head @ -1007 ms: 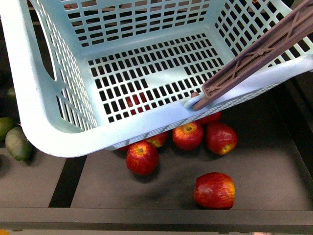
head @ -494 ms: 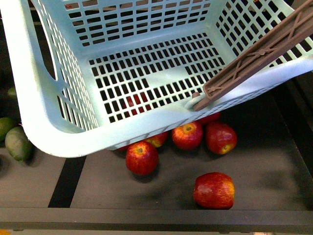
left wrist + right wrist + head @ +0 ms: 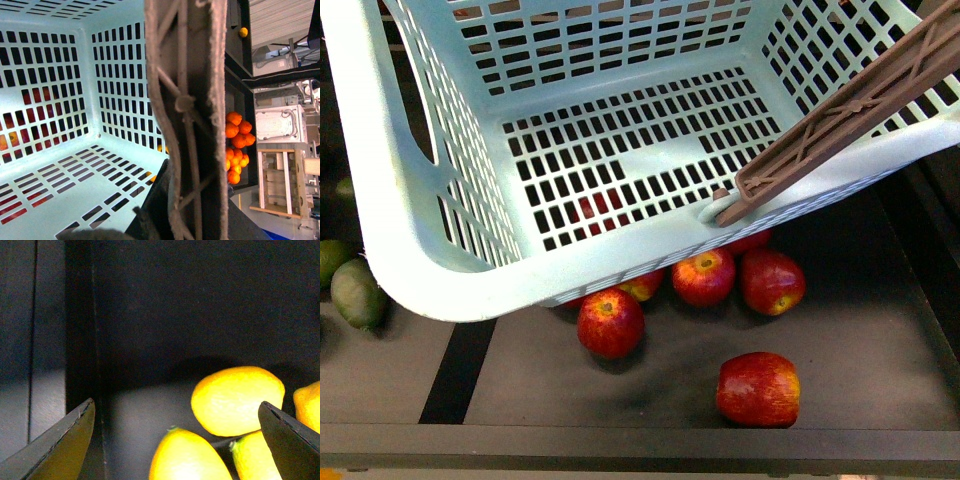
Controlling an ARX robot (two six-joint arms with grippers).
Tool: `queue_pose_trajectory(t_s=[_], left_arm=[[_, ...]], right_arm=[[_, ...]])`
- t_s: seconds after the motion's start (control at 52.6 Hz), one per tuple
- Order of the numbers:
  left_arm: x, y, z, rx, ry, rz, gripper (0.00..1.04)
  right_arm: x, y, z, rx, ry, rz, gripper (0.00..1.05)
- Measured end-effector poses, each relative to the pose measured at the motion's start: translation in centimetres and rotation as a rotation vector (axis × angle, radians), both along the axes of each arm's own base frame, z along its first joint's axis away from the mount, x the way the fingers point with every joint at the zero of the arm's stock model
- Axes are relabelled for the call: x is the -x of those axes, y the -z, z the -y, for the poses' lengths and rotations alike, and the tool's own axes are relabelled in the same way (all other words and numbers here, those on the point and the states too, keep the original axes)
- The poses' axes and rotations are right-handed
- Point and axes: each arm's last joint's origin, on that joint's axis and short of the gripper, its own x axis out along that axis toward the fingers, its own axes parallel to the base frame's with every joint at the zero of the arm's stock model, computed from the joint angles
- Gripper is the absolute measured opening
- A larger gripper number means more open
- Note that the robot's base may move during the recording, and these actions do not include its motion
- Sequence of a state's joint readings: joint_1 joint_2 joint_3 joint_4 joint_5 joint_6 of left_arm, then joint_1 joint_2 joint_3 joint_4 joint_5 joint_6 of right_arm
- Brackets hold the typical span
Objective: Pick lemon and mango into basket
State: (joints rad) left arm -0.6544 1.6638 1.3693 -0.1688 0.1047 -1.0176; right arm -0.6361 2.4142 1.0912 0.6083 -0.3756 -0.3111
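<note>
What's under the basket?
Under the basket, one red apple shows through the floor slots, and several more poke out below the near rim. The rest is covered.

The basket (image 3: pixel 380 200) runs off the front view's top and both sides, and its handle (image 3: pixel 840 110) is cut at the right edge. Several apples (image 3: pixel 642 286) sit half tucked under its rim, and another is just red patches through the floor slots. A green fruit (image 3: pixel 328 258) is clipped at the left edge. In the right wrist view, three yellow fruits (image 3: pixel 187 457) are cropped, can't tell lemon from mango, and only the right claw (image 3: pixel 175 402) tips show. In the left wrist view the handle blocks the left claw.
</note>
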Motion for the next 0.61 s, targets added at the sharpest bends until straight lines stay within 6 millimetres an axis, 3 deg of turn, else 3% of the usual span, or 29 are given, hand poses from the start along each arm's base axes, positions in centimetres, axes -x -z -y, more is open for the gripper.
queue_pose_trajectory(t_s=[0.266, 0.608], left_arm=[[0.0, 0.0, 0.0, 0.000, 0.000, 0.000, 0.06], [0.0, 0.0, 0.0, 0.000, 0.000, 0.000, 0.06]], right_arm=[[1.2, 2.0, 3.1, 0.023, -0.103, -0.078, 0.96], [1.7, 2.2, 3.7, 0.027, -0.222, -0.090, 0.96]])
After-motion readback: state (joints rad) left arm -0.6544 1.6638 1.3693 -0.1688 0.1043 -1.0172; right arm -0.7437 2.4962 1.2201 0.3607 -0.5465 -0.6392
